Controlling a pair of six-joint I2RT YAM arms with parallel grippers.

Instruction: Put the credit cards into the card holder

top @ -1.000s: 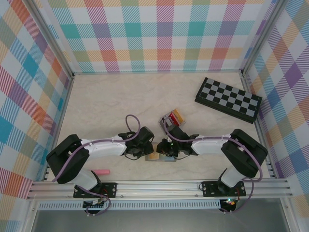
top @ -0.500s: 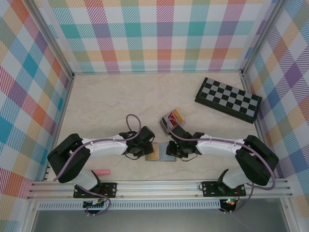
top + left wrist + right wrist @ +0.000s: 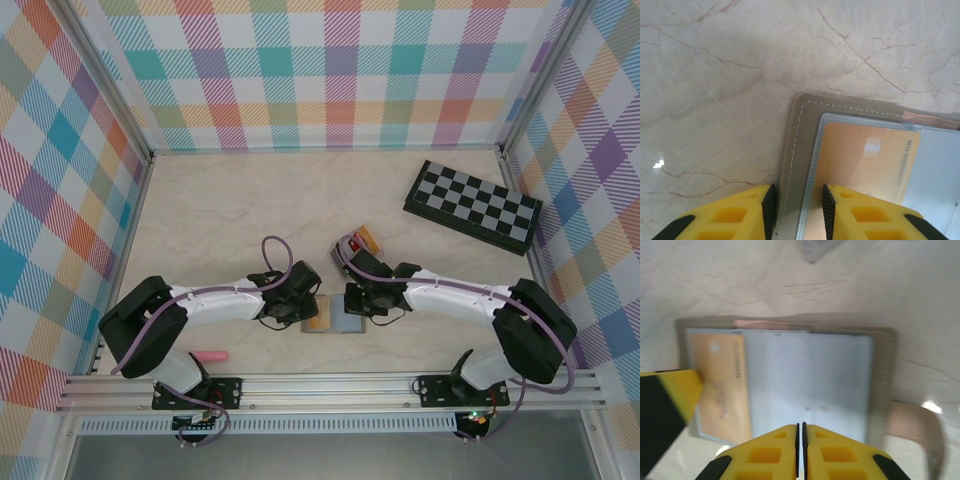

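The card holder [image 3: 810,375] lies open on the desk [image 3: 715,100] — grey lining, tan stitched border, a yellow-tan card [image 3: 865,165] tucked in, its print too blurred to read. The left claw [image 3: 797,210], slightly spread, straddles its left edge; the right claw [image 3: 801,450], pressed together, hangs over it.

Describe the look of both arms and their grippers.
The left arm and right arm have white link shells, black joint housings and black bases, each trailing a looping purple cable. The left gripper and right gripper have bright yellow moulded fingers with black inner pads.
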